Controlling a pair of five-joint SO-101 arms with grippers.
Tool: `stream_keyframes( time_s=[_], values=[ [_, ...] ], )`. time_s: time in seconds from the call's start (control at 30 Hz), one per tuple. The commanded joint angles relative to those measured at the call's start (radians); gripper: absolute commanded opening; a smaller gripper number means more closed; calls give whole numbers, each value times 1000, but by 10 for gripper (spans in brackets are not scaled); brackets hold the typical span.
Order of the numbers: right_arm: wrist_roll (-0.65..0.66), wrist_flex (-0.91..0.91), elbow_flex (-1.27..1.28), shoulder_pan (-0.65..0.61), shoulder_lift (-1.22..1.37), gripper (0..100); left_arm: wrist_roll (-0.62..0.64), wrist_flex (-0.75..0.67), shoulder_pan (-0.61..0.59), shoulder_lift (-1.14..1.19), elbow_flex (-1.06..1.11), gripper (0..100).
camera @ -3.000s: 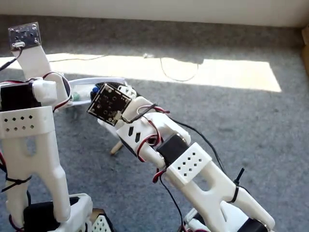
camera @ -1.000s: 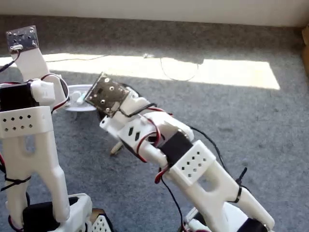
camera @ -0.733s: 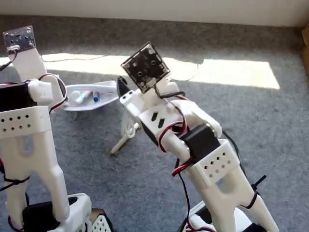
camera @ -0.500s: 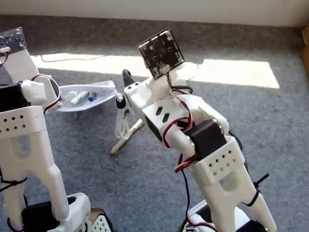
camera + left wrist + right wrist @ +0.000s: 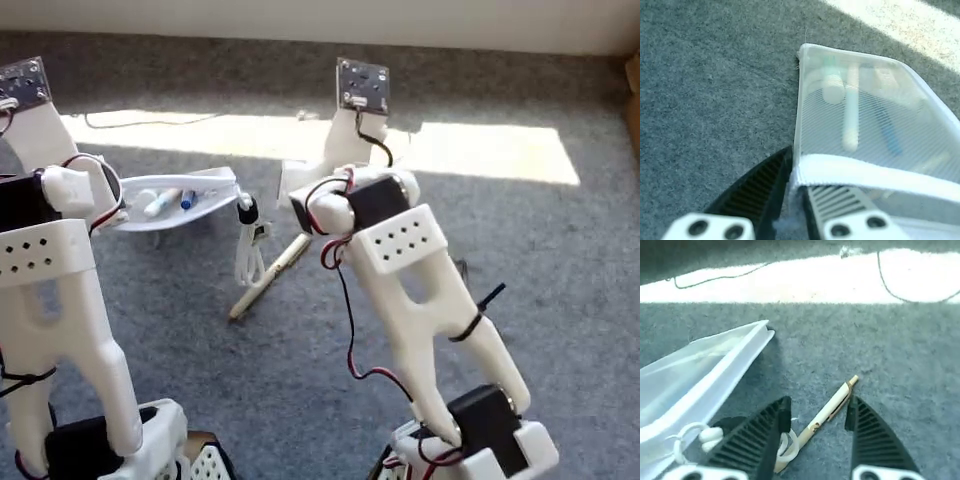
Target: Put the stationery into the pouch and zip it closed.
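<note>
Nearest in high view: two white arms, left arm [image 5: 60,300] upright at the left edge, right arm [image 5: 420,290] rising from the front and folding back toward the middle. Grey carpet [image 5: 540,300] under everything, so not calling it a worktop.

Next out, got a cream pen [image 5: 268,277] lying diagonally on the carpet, outside the pouch. Right end effector [image 5: 816,414] part open, holding nothing. Seeing the pen framed between both jaws in right wrist view, no contact visible. Can't tell how high above the carpet.

Just beside the pen on the pouch side, seeing a white cord loop [image 5: 246,262] with a small black piece at its top end.

Further back-left, got the pouch [image 5: 175,195]: clear mesh, white edging, mouth open and facing up, not zipped. Sitting between the left arm and the cord loop, with shadow on the carpet below it.

Left end effector [image 5: 797,192] pinched narrow on the pouch's white rim strip, black jaw on one side, pale jaw on the other.

Through the mesh, can make out:
- a white marker [image 5: 851,117]
- a blue marker [image 5: 888,134]
- a green-capped piece [image 5: 831,82]

All three lying along the pouch.

Farthest: bright sunlit band [image 5: 480,155] across the carpet, then pale wall [image 5: 450,20] along the back.
</note>
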Motion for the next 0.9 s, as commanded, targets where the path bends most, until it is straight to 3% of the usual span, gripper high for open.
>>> stream_keyframes(
  time_s=[0.0, 0.37, 0.87],
  values=[
    [-71, 1, -65, 13, 87, 184, -5, -25, -15, -19, -10, 7],
    [-91, -12, -211, 10, 423, 184, -5, -25, -15, -19, -7, 7],
    [-91, -10, -374, 10, 693, 184, -5, -25, -15, -19, -5, 7]
  ],
)
